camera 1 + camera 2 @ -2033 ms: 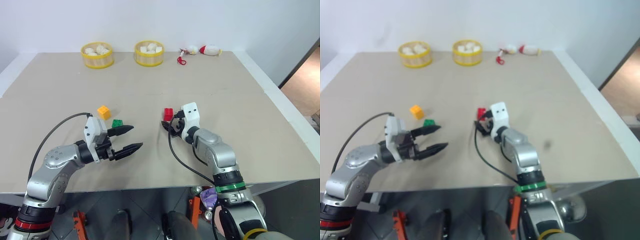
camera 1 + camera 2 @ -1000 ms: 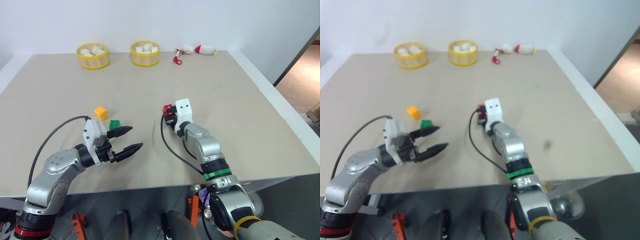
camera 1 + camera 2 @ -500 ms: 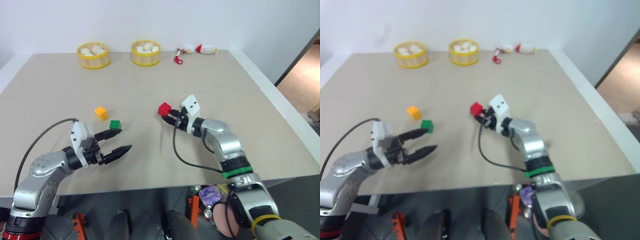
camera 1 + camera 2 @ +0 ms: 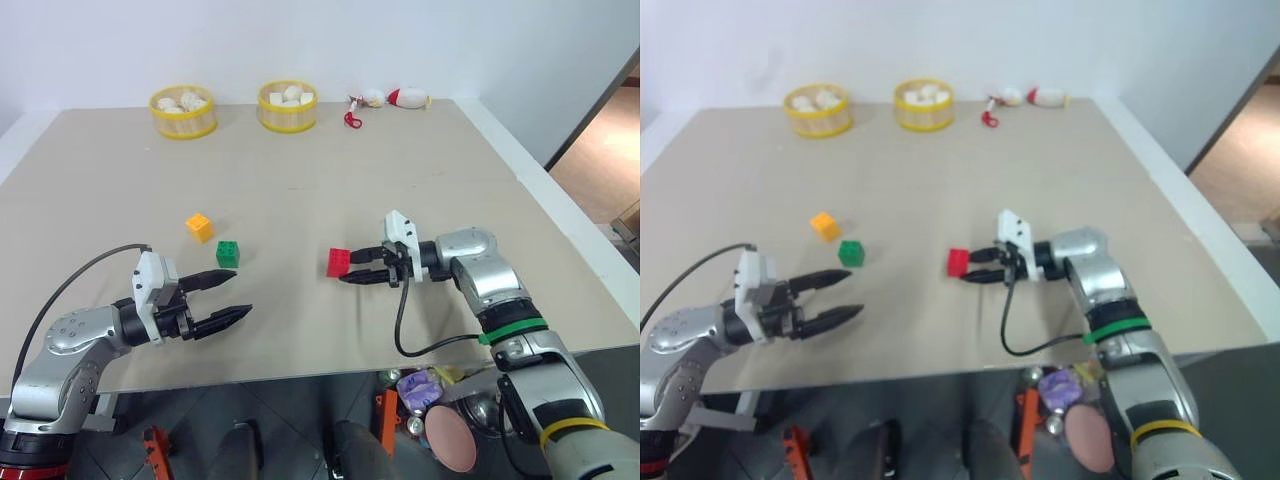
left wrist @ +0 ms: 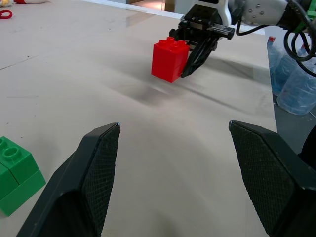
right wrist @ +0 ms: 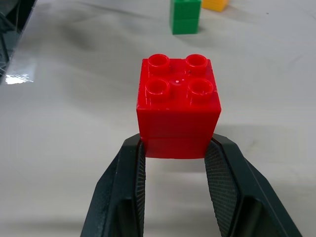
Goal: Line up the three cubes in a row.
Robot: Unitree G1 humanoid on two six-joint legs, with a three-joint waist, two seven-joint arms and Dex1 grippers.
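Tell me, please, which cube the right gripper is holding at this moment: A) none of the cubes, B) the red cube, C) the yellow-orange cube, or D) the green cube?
B: the right gripper is shut on the red cube, its two black fingers clamping the lower sides of the cube in the right wrist view, while the green cube and the yellow-orange cube sit on the table apart from both grippers.

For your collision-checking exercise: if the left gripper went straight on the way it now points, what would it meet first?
Probably the red cube, held in the right gripper. It lies almost dead ahead of the open left gripper, across bare table. The green cube sits off to one side.
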